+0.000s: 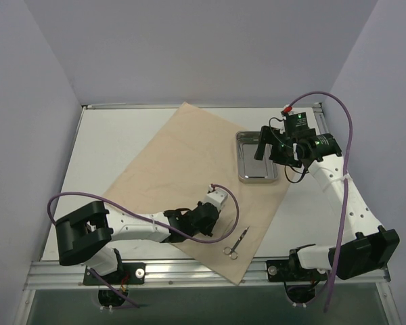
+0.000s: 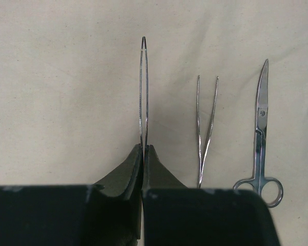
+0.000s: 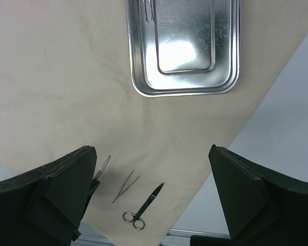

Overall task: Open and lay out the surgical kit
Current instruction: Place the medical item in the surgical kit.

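The beige wrap sheet (image 1: 183, 156) lies spread flat as a large square. Low over its near corner, my left gripper (image 2: 144, 147) is shut on a pair of tweezers (image 2: 143, 92), whose tips point away from the fingers. To the right of it, a second pair of tweezers (image 2: 205, 128) and the scissors (image 2: 261, 138) lie flat on the sheet, side by side. The steel tray (image 3: 143, 77) sits at the sheet's right corner, with thin metal tips (image 3: 146, 10) showing inside it. My right gripper (image 3: 151, 149) hangs open and holds nothing, high above the tray (image 1: 247, 177).
White table (image 1: 304, 217) shows to the right of the sheet and along its far left. Grey-violet walls close in the back and both sides. A metal rail (image 1: 189, 271) runs along the near edge by the arm bases.
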You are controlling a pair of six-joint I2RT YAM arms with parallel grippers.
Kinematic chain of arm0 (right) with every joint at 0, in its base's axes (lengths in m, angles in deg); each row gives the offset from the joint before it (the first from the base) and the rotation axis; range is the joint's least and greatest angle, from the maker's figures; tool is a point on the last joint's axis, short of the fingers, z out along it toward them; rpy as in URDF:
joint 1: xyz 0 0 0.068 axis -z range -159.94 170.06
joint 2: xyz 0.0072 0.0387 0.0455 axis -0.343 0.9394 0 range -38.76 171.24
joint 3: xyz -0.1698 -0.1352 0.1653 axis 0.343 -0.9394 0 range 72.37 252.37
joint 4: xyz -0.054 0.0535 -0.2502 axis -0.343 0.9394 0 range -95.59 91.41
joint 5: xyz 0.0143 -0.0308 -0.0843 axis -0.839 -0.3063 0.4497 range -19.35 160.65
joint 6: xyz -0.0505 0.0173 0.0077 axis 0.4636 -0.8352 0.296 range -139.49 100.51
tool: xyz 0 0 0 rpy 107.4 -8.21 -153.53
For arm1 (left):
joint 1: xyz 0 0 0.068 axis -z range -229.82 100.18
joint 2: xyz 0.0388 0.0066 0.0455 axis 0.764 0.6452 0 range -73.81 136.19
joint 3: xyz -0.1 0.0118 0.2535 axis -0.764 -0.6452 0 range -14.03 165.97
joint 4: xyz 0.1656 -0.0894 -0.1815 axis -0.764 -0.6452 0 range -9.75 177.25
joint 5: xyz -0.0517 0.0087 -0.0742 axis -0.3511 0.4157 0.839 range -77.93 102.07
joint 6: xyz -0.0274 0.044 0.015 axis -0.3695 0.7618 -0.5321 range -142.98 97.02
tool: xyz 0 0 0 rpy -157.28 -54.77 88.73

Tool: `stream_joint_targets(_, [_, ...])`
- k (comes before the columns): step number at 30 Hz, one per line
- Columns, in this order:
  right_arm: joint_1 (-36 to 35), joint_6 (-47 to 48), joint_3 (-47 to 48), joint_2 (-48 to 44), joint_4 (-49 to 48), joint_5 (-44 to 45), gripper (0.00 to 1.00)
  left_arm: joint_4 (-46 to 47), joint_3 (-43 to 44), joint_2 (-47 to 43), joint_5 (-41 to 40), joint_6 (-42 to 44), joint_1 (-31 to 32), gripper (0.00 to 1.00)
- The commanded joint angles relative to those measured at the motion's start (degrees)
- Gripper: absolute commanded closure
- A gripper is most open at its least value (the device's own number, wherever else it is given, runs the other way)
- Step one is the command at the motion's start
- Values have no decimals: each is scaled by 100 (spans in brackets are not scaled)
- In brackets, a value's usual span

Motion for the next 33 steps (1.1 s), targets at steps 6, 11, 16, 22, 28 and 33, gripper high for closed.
stream_joint_targets(6, [64,73,-4,-252,82,-50,0,364,54,79,158,-164,54,98])
stream_joint_targets(11, [64,90,-101,-287,30,-68,0,259,46,140,61,-392,116,98])
stream_joint_targets(16, [64,90,-110,-226,-32,-94,0,145,107,219,26,-480,186,98])
stream_joint_targets(22, [64,125,-101,-129,-76,-94,0,83,89,325,52,-639,221,98])
stream_joint_targets(28, [73,178,-66,-59,-120,-94,0,-119,107,360,-80,-885,230,98])
stream_joint_targets(33, [73,231,-66,-6,-111,-112,0,-119,221,509,-1,-876,230,90])
